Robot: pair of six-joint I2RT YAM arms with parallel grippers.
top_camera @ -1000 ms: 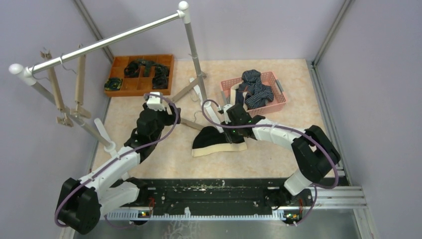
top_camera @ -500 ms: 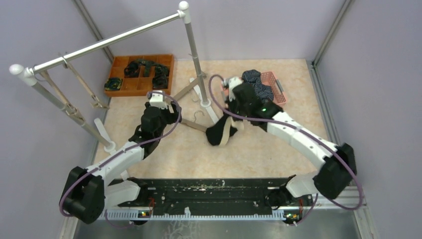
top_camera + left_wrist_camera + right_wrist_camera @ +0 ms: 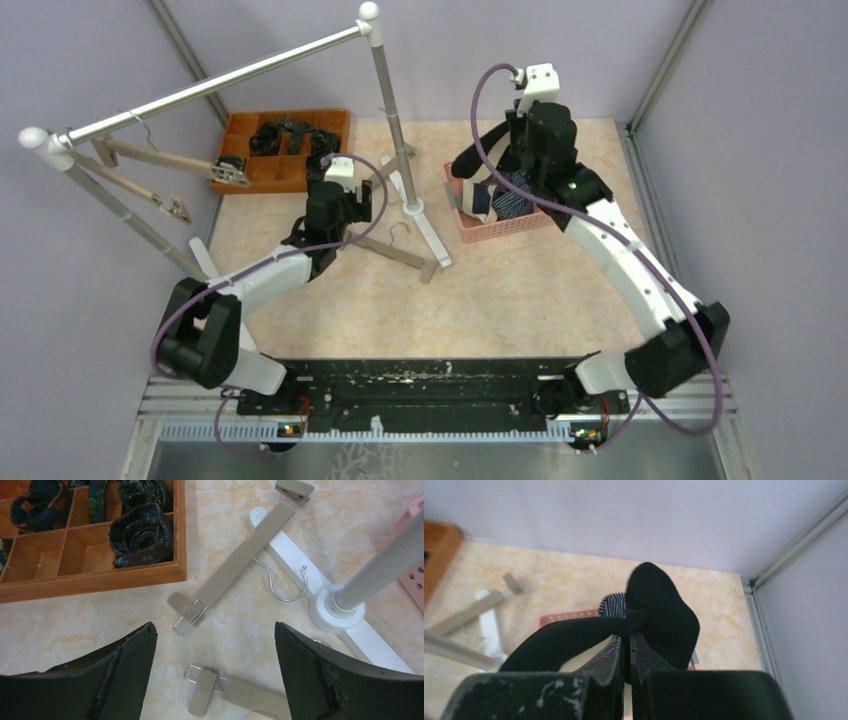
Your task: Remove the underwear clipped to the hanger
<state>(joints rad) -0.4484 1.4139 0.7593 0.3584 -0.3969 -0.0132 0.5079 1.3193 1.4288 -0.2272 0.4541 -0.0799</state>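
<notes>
Black underwear [image 3: 659,610] with a beige waistband hangs from my right gripper [image 3: 630,635], which is shut on it. In the top view that underwear [image 3: 472,163] dangles above the pink basket [image 3: 500,228], where striped underwear [image 3: 515,195] lies. My left gripper [image 3: 214,627] is open and empty, low over the table. Under it lie a bare wooden clip hanger [image 3: 240,565] and the clip end of a second hanger [image 3: 210,695]. From above, the left gripper [image 3: 345,205] sits beside the hanger [image 3: 400,250] on the table.
Two bare wooden hangers [image 3: 150,158] hang tilted on the metal rail [image 3: 230,75] at the left. The rack's post base [image 3: 413,208] and white foot stand between the arms. A wooden tray [image 3: 100,575] holds rolled dark neckties at the back left.
The right gripper shut on the black underwear on the table, lifted it and carried it back over the pink basket. The left gripper moved back and right. The hangers on the rail swung.
</notes>
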